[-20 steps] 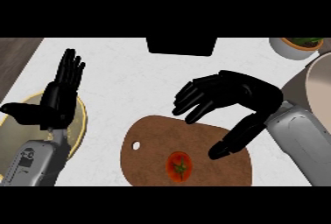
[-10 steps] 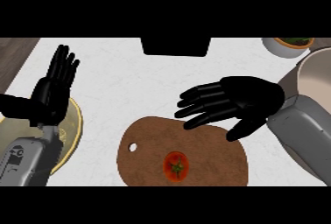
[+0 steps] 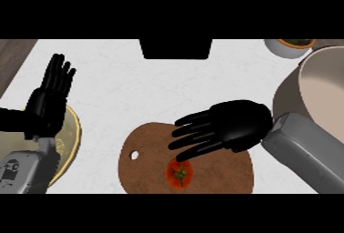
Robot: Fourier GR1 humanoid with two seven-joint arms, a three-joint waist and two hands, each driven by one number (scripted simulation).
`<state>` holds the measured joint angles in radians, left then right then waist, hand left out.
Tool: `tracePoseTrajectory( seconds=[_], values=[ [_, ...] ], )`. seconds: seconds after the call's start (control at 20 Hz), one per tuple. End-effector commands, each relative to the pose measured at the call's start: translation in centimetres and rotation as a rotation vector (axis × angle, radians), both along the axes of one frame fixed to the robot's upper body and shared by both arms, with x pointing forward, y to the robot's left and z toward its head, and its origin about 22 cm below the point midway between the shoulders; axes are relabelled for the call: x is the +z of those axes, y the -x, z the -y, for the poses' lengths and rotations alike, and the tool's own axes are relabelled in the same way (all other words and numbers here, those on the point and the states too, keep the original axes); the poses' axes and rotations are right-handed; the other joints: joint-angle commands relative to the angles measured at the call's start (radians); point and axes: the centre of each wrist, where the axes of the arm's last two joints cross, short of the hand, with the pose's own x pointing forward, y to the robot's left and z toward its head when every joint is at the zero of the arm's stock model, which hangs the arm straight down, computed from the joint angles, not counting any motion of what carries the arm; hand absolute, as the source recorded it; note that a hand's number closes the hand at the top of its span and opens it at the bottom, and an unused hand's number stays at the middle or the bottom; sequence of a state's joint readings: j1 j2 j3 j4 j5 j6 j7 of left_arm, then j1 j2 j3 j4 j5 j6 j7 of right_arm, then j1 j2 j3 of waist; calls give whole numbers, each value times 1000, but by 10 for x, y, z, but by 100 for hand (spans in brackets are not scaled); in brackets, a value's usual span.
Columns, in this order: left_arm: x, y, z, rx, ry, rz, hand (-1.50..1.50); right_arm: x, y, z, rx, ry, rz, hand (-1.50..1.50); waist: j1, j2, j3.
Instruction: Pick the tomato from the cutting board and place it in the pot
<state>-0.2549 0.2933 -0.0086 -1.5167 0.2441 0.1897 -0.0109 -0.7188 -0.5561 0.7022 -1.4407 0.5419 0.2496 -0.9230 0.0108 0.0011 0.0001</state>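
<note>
In the head view, the tomato (image 3: pixel 179 174) lies on the round wooden cutting board (image 3: pixel 141 170), just below the right hand (image 3: pixel 228 128), whose fingers are spread and hold nothing. It looks smooth, soft, prone to roll: better cupped around its sides. The left hand (image 3: pixel 50 98) rests open at left. The pot (image 3: pixel 316 98) stands right on the white counter (image 3: pixel 148 91).

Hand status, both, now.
Left hand: open, fingers straight up, resting at the view's left, holding nothing.
Right hand: open, fingers spread above the cutting board, holding nothing; tomato lies on the board.
</note>
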Motion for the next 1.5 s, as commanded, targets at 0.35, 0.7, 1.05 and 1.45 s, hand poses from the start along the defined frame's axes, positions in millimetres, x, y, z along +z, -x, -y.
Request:
tracePoseTrajectory(
  seconds=[0.35, 0.7, 1.05, 1.45],
  values=[
    [10, -12, -13, -3, -2, -4, 0, -59, 6, -12, 3, 167, -9, -150, -5, 1, 0],
    [10, -12, 1, 11, 24, 7, 0, -57, 29, -44, 59, 116, 10, -150, -11, -2, 0],
    [-2, 3, -2, -12, 1, -8, 0, -87, 34, -34, 24, 106, 33, -150, -9, -1, 0],
    [2, -7, -7, 10, -12, -2, 0, -104, 45, -63, -35, 110, 38, -150, -10, -1, 0]
  ],
)
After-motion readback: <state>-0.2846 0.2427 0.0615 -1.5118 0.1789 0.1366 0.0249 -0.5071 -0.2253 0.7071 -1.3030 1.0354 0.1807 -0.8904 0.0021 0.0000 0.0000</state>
